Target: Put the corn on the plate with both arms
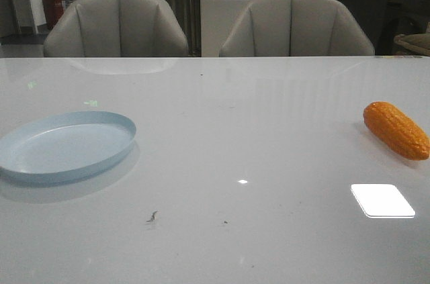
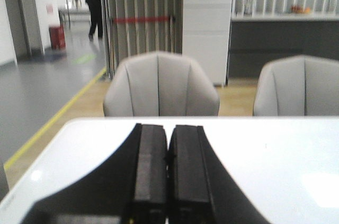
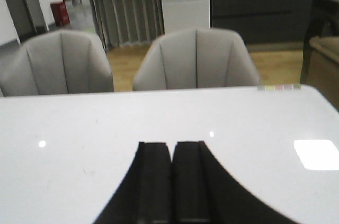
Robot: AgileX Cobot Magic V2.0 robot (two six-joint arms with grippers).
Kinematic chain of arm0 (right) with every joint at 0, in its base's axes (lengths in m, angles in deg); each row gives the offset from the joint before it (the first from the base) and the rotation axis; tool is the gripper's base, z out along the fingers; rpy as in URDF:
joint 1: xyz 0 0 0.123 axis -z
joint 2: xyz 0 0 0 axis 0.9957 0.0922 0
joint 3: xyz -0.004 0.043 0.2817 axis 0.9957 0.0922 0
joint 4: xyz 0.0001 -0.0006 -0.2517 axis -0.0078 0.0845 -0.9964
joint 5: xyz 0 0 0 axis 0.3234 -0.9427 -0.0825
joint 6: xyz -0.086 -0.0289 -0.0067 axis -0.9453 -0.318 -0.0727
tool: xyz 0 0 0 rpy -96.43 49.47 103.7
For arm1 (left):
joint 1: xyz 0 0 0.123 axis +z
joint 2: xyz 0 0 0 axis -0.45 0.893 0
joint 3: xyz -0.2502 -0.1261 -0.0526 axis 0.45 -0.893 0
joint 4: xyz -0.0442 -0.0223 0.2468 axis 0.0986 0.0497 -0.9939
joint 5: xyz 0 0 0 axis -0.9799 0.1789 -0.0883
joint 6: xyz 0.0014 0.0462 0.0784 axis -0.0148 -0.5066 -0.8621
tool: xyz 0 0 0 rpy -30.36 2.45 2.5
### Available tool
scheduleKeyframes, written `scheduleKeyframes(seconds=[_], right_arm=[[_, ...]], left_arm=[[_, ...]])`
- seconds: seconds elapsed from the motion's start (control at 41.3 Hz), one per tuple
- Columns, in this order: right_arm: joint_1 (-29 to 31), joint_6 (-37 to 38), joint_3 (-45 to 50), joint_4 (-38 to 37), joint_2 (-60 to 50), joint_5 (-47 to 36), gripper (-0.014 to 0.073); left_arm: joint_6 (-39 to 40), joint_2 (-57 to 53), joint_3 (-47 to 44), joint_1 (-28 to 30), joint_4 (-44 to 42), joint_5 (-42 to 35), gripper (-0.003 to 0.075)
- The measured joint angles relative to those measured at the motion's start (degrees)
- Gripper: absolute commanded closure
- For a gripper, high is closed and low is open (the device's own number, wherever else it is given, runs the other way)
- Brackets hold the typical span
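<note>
Corn (image 1: 396,129) lies at right table edge, plate (image 1: 64,144) near left edge, well apart. Left gripper (image 2: 168,173) and right gripper (image 3: 171,181) pinched closed, empty. Risk: rounded cob probably rolls if nudged off-centre.

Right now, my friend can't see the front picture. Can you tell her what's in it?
An orange-yellow toy corn cob lies on the far right of a glossy white table, and an empty pale blue plate sits on the far left, well apart from it. Two grey chairs stand behind the table, and no robot arms show.
</note>
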Motion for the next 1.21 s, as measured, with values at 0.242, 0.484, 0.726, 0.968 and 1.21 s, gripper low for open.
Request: scheduleKeyframes(seconds=[0.242,0.484,0.726,0.968,1.21], right_arm=[[0.0,0.0,0.0,0.0,10.56,3.54,0.0524],[0.0,0.0,0.0,0.0,14.66,4.48,0.0351],[0.0,0.0,0.0,0.0,15.7,5.27,0.0053],[0.0,0.0,0.11,0.0,15.7,7.31,0.0053],[0.0,0.0,0.11,0.0,15.7,7.42,0.0053]], left_arm=[[0.0,6.18,0.0,0.0,1.21,2.15,0.0624],[0.0,10.24,0.0,0.0,2.65,8.9,0.0462],[0.0,15.72,0.0,0.0,3.49,13.21,0.0257],[0.0,20.15,0.0,0.0,11.41,13.21,0.0258],[0.0,20.97,1.59,0.0,14.68,13.21,0.0258]])
